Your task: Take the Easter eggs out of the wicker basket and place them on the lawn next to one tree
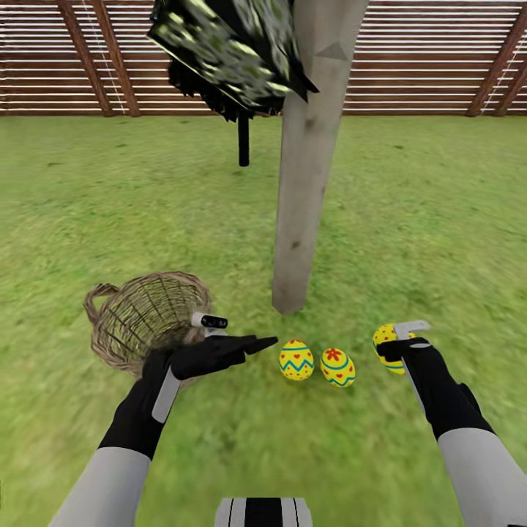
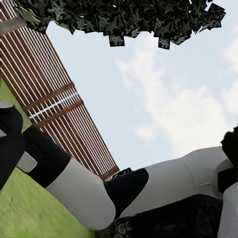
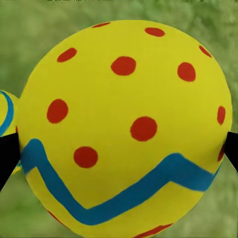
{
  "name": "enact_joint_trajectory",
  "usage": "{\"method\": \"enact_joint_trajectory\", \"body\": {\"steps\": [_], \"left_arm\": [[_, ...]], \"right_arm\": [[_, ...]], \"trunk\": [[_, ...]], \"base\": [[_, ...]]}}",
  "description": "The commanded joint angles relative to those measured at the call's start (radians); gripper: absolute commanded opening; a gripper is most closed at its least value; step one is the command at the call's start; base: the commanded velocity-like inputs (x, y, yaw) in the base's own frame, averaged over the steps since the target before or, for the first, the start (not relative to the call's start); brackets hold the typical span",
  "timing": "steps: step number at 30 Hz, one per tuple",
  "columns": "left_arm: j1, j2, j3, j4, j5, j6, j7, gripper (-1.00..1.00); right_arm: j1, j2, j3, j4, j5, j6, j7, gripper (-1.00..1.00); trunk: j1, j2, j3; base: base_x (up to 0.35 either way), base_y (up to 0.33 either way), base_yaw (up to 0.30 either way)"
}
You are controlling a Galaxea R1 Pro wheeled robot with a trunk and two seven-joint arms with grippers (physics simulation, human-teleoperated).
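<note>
My right gripper [image 1: 390,350] clamps the dotted egg [image 3: 124,129]; left gripper [image 1: 252,342] open; two eggs [image 1: 296,360] [image 1: 337,367] lie between them, by the trunk [image 1: 307,190], on lawn [image 1: 410,219]

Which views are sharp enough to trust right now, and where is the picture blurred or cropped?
Head view: grass smeared at the edges, but the two eggs on the lawn, the basket and the trunk read crisply. Right wrist view: dotted egg sharp but so close that it is cropped, with blurred grass behind it. Left wrist view: tilted toward sky and fence, evenly lit.
</note>
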Motion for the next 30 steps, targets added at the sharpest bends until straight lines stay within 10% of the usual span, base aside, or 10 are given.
{"method": "enact_joint_trajectory", "body": {"steps": [1, 22, 30], "left_arm": [[0.0, 0.0, -0.001, 0.002, -0.001, 0.011, -0.004, 1.0], [0.0, 0.0, -0.002, 0.007, -0.001, 0.012, -0.004, 1.0], [0.0, 0.0, -0.003, 0.007, -0.001, 0.014, -0.004, 1.0]], "right_arm": [[0.0, 0.001, -0.001, 0.0, 0.011, 0.003, 0.006, -1.0], [-0.001, 0.017, 0.1, 0.185, 0.008, -0.191, -0.042, -1.0], [-0.002, 0.013, 0.093, 0.185, -0.001, -0.204, -0.202, -1.0]], "trunk": [[0.0, 0.0, -0.001], [0.0, -0.001, -0.017], [0.002, -0.002, -0.036]], "base": [[-0.002, -0.343, 0.281], [0.146, -0.193, 0.245], [0.001, 0.0, 0.002]]}}
